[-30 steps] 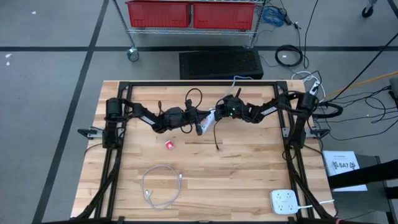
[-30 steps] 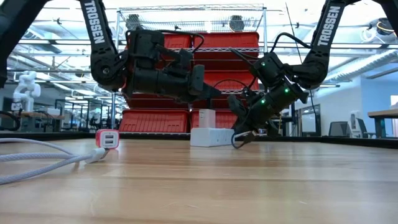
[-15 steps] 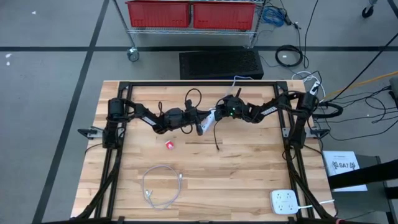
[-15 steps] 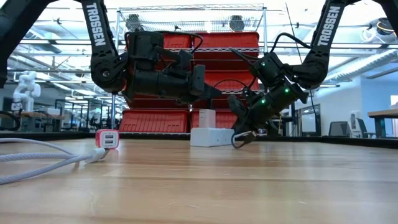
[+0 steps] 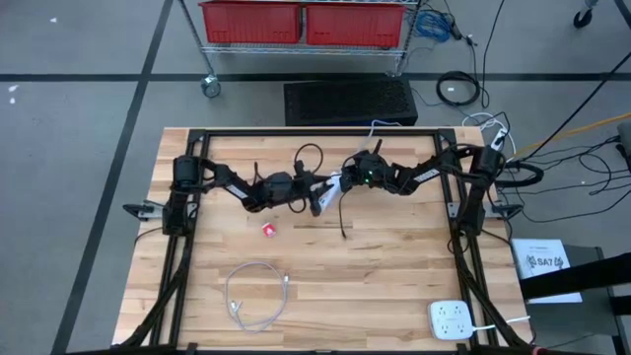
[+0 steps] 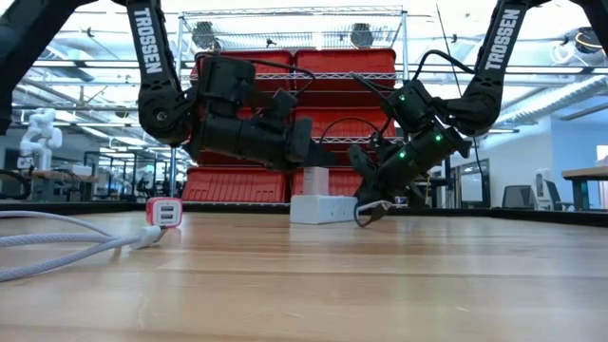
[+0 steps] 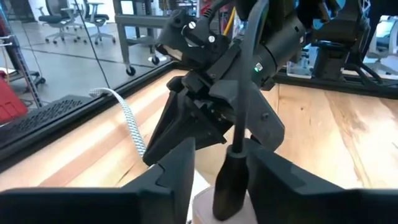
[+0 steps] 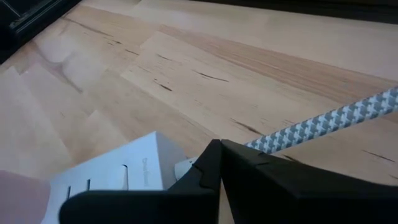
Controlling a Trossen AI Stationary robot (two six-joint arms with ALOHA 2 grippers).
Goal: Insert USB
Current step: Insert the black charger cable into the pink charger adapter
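overhead, table-level, two close wrist views

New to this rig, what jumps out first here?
The two arms meeting nose to nose at the table's far middle: the left gripper open around a black USB plug, the right gripper shut on the grey cord at the end of a white power block. Nearer, a small red charger and a coiled white cable.

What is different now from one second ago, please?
The left gripper has opened its jaws around the black USB plug and dipped a little, still at the white charger. The right gripper stays shut at the charger. The red adapter and white cable have not moved.
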